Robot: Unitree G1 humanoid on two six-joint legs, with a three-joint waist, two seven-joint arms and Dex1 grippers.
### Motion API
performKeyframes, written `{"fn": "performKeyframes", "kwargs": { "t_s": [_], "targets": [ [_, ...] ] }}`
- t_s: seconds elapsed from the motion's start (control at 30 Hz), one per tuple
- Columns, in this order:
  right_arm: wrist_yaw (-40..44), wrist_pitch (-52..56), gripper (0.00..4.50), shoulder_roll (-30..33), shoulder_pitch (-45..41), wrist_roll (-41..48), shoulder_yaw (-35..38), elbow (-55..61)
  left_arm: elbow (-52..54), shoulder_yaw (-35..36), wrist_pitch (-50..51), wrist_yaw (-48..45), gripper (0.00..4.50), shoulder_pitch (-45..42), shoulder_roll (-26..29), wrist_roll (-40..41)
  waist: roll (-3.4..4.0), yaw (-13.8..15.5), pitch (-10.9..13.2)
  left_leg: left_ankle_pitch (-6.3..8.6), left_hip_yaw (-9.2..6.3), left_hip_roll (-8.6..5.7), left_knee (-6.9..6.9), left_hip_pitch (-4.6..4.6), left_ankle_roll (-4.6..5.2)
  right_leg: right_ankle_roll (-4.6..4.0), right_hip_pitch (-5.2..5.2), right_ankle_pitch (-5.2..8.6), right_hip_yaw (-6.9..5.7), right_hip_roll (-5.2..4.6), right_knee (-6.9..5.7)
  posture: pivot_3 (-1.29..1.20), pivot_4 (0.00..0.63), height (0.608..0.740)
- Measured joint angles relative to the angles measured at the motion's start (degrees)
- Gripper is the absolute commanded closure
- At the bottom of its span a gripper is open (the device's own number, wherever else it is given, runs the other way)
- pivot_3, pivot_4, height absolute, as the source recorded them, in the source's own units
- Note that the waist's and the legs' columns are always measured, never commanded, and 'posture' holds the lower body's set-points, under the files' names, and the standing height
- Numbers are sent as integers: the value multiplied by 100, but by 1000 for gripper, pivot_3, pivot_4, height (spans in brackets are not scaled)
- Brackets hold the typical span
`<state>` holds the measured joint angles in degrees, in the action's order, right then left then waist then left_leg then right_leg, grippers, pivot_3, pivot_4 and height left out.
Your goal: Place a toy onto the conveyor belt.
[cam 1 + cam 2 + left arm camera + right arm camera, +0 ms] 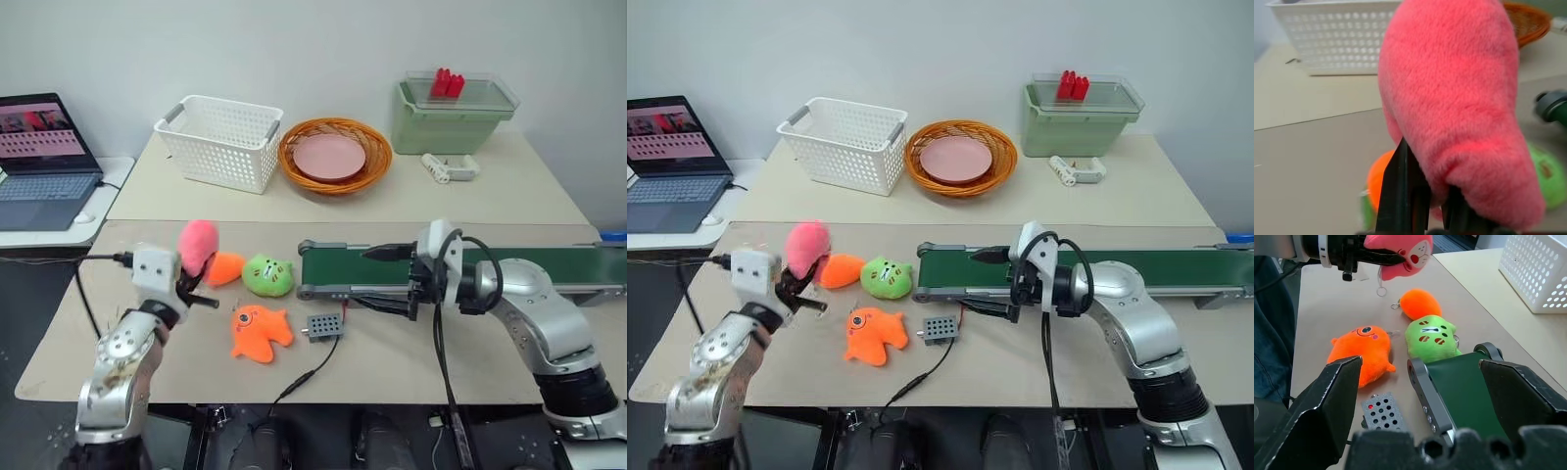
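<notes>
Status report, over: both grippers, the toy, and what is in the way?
Left gripper shut on pink toy, lifted off table. Right gripper open, at belt end. Green plush lies between toy and belt.

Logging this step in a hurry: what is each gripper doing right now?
Left gripper: shut on the pink toy, lifted off the table.
Right gripper: open, holding nothing, at the end of the belt.

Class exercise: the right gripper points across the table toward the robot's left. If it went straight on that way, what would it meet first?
Probably the green cat plush: through the open right gripper, it lies just past the conveyor belt's end roller. The height is hard to judge, so the gripper might pass above it.
</notes>
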<state>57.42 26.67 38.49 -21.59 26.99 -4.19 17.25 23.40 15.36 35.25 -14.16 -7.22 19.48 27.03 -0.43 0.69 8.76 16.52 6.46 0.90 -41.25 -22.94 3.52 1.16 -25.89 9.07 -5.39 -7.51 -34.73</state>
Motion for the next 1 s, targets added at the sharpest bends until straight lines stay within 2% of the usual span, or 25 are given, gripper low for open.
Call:
{"fn": "performKeyframes", "kwargs": {
  "t_s": [0.1, 0.23, 0.37, 0.57, 0.77, 1.0],
  "targets": [
    [-7, -12, 0, -21, 4, -38, -1, -33, 0, 428, 943, 370, 4438, -690, -394, 1217, -15, -4, 8, 1, -7, 0, -9, 8, 2, 3, 18, 2, 1, 3, -2, 0, 150, 740],
    [-57, -15, 0, -35, 84, -84, 6, 3, -448, 607, 2066, 964, 4438, -1451, -1216, 3370, -27, 4, 15, 9, -18, -4, -17, 32, 15, 19, 69, 3, -5, 3, 25, 0, 150, 740],
    [-122, -14, 0, -30, 226, -92, 40, 43, -962, 582, 2523, 1373, 4438, -1798, -1349, 4343, -39, -27, 22, 5, -16, -6, -13, 32, 9, 27, 72, -6, -1, 13, 52, 0, 150, 740],
    [-220, -13, 0, -9, 286, -93, 77, 158, -2049, 506, 2755, 1979, 4438, -2303, -1441, 4919, -41, -2, 24, 4, -17, -9, -10, 47, 6, 29, 89, -7, -1, 14, 59, 0, 150, 740],
    [-315, -6, 0, 33, 454, -92, 146, 247, -3127, 419, 2964, 2347, 4438, -2689, -1492, 4961, -45, 5, 26, 4, -16, -13, -6, 43, 6, 29, 87, -8, -2, 14, 66, 0, 150, 740],
    [-410, -4, 0, 61, 504, -92, 246, 342, -4094, 532, 3221, 2467, 4438, -3134, -1934, 5431, -49, 4, 28, 4, -17, -12, -7, 40, 6, 33, 87, -10, -1, 14, 67, 0, 150, 740]
  ]
}}
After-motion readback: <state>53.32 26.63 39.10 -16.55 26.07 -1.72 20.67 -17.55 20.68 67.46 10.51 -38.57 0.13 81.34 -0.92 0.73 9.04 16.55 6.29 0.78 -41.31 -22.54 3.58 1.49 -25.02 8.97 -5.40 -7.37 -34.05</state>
